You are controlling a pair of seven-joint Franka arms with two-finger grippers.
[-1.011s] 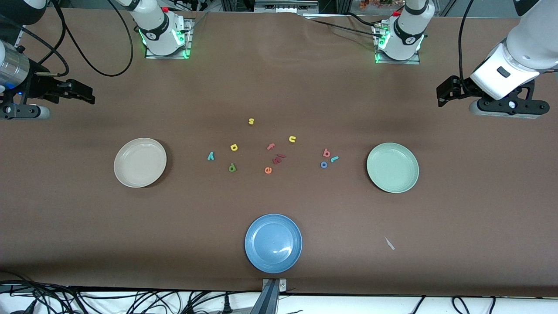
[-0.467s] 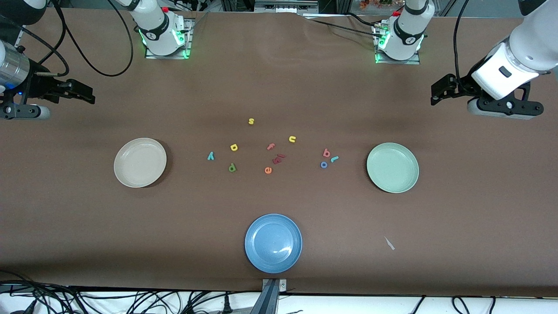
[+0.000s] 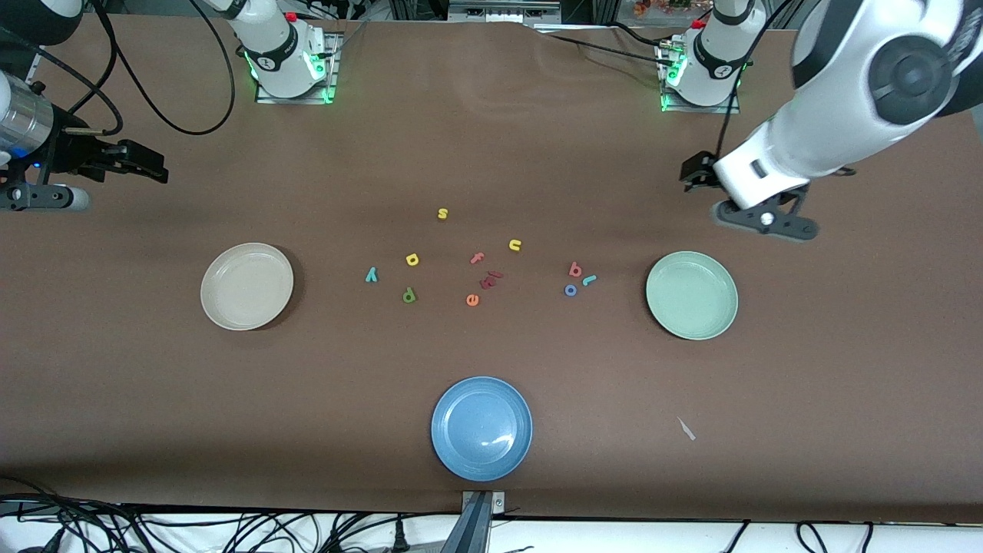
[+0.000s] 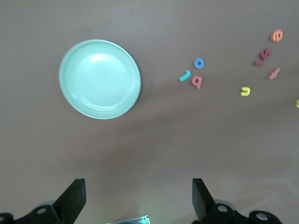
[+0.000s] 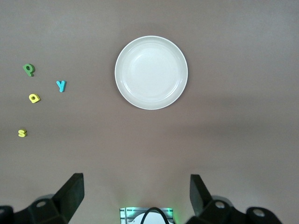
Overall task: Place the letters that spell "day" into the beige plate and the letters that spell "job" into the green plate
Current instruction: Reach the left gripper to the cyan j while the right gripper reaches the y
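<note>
Hovering: left hand [image 3: 695, 173] wide open, empty; right hand [image 3: 150, 165] wide open, empty

Even, diffuse overhead light covers the brown tabletop [image 3: 491, 138], bright enough to show every colour cleanly. Shadows are soft: a faint dark rim hugs the beige plate [image 3: 246, 286] and the green plate [image 3: 691, 295], and broad dim bands cross the tabletop. A small white glare spot sits in the blue plate [image 3: 481, 428]. The left wrist view is slightly soft; green indicator lights glow at the arm bases.
</note>
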